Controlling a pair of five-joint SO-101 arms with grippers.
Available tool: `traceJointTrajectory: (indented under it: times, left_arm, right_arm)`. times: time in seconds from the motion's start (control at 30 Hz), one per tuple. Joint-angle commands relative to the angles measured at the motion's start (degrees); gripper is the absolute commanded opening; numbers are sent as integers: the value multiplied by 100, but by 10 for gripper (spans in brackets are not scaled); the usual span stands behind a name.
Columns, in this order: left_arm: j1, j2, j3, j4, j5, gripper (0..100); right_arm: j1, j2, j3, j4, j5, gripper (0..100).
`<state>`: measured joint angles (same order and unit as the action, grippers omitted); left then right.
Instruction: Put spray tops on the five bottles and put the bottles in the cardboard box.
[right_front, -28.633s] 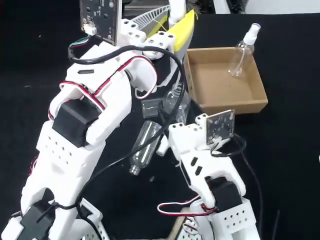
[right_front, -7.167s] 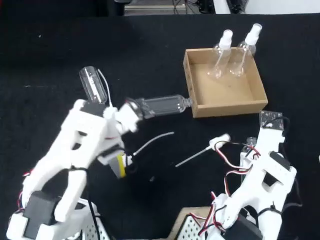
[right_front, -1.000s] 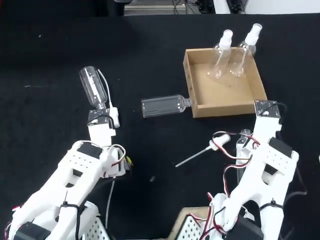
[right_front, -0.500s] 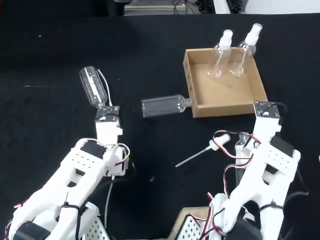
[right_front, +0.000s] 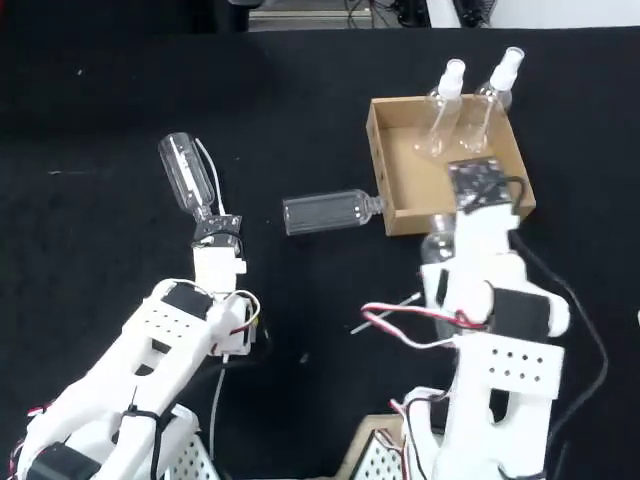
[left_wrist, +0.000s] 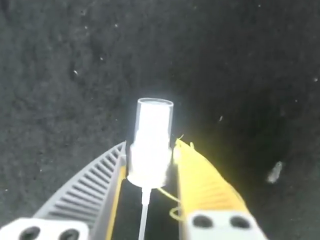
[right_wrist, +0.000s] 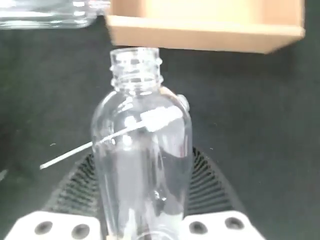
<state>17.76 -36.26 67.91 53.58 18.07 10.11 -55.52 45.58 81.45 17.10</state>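
My left gripper (left_wrist: 150, 147) is slightly open around a white spray top (left_wrist: 150, 135), its thin tube running back between the fingers. My right gripper (right_wrist: 142, 160) is shut on a clear open-necked bottle (right_wrist: 142, 150), seen just in front of the cardboard box (right_front: 385, 165) in the high view as the held bottle (right_front: 436, 243). Two capped bottles (right_front: 440, 115) lean in the box's far side. An uncapped bottle (right_front: 328, 212) lies against the box's left corner. Another bottle (right_front: 184, 172) lies at the left, just beyond the left arm. A loose spray top's tube (right_wrist: 67, 155) lies on the cloth under the held bottle.
The table is covered in black cloth (right_front: 100, 120). The right arm (right_front: 495, 330) stands over the loose spray top and hides most of it from above. The box's front wall (right_wrist: 200, 32) is close ahead of the held bottle's neck.
The right arm has swung left and forward, carrying its bottle up to the box's front wall. The left arm has come down to the table with the spray top.
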Motion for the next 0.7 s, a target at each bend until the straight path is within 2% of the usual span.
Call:
traceJointTrajectory:
  times: [0.0,0.13,0.4,0.57,0.67]
  left_arm:
    - [31,9,48,44,-62,223]
    - [4,9,101,35,-62,240]
    - [31,9,180,-18,-62,155]
    - [31,0,127,9,-62,36]
    - [22,-70,31,44,-62,36]
  right_arm:
    - [-413,-119,-444,88,-167,11]
    - [-659,-145,-497,97,-237,11]
    - [-1134,-145,-980,114,-536,11]
    - [-1635,-145,-1200,26,-563,11]
    - [-1820,-145,-1226,-211,-563,11]
